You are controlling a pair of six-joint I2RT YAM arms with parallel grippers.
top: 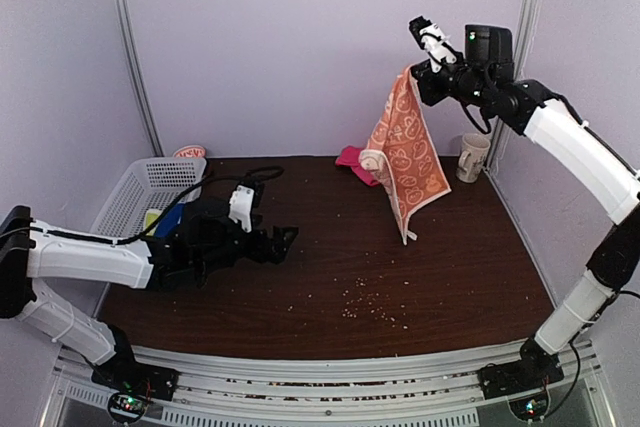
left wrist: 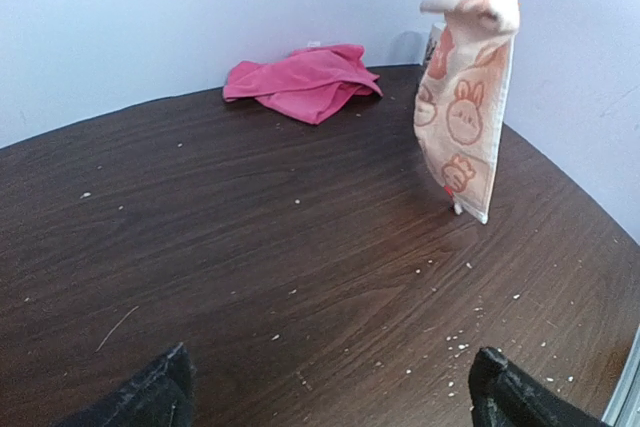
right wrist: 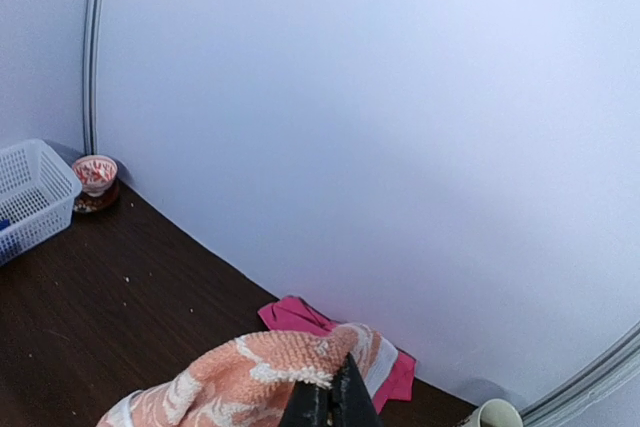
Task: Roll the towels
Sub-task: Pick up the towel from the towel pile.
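Observation:
My right gripper is shut on the top corner of the orange towel and holds it high, so it hangs down with its white loop near the table. It also shows in the left wrist view and in the right wrist view, pinched at my right gripper. The pink towel lies crumpled at the back of the table, also in the left wrist view and the right wrist view. My left gripper is open and empty, low over the table's left middle; its fingertips frame bare wood.
A white lattice basket with items inside stands at the back left. A small patterned bowl sits behind it. A cream mug stands at the back right. Crumbs lie scattered on the dark wooden table.

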